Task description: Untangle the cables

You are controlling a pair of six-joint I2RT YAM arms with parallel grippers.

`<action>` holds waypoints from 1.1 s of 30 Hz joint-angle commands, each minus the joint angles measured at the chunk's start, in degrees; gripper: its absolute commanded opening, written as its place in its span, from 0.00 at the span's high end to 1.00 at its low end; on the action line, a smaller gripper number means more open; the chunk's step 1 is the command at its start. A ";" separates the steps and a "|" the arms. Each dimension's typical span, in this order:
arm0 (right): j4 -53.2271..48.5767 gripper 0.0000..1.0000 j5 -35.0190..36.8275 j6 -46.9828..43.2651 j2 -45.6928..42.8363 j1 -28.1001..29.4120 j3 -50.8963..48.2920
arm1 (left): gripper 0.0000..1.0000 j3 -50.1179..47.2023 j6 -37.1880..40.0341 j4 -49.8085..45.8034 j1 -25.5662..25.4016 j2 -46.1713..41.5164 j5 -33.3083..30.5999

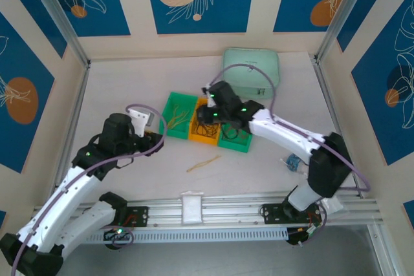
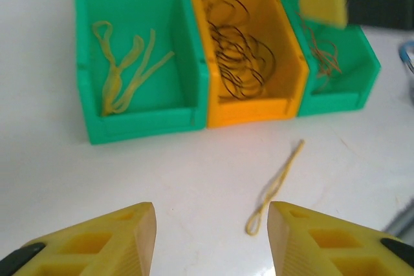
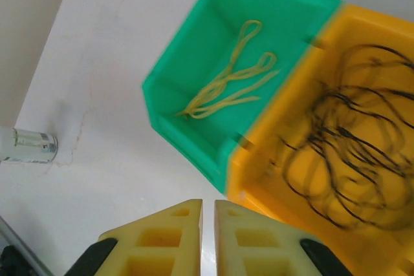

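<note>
The cables are sorted by colour into three small bins set side by side in the middle of the worktop. Yellow loops lie in the left green bin, a tangle of black loops fills the orange bin in the middle, and thin red-orange loops sit in the right green bin. One loose yellow loop lies stretched out on the bare worktop in front of the bins, apart from them.

The left fingers hang above the worktop near that loose loop, spread apart and touching none of the cables. The right fingers are pressed almost together, with only a thin slit between them. They hover over the near edge of the bins, where the left green bin meets the orange one, and no cable is pinched there.

Behind the bins, near the back wall, rests a mint-green case
</note>
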 commanded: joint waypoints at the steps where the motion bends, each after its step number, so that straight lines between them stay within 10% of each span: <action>1: -4.14 0.86 -4.51 0.51 -8.53 -4.14 -4.58 | 0.52 -1.68 1.32 -0.79 -4.14 0.58 5.35; 12: -10.94 0.85 -6.53 0.32 -27.13 -16.62 -18.29 | 0.48 0.86 4.36 4.69 -19.06 17.47 1.41; 26: -9.31 0.85 -12.61 -0.70 -31.82 -22.09 -22.85 | 0.48 4.80 6.96 5.65 -21.43 34.04 2.17; 33: -8.75 0.85 -13.96 -1.21 -31.98 -23.55 -23.59 | 0.63 8.88 10.17 1.84 -21.46 42.20 -0.16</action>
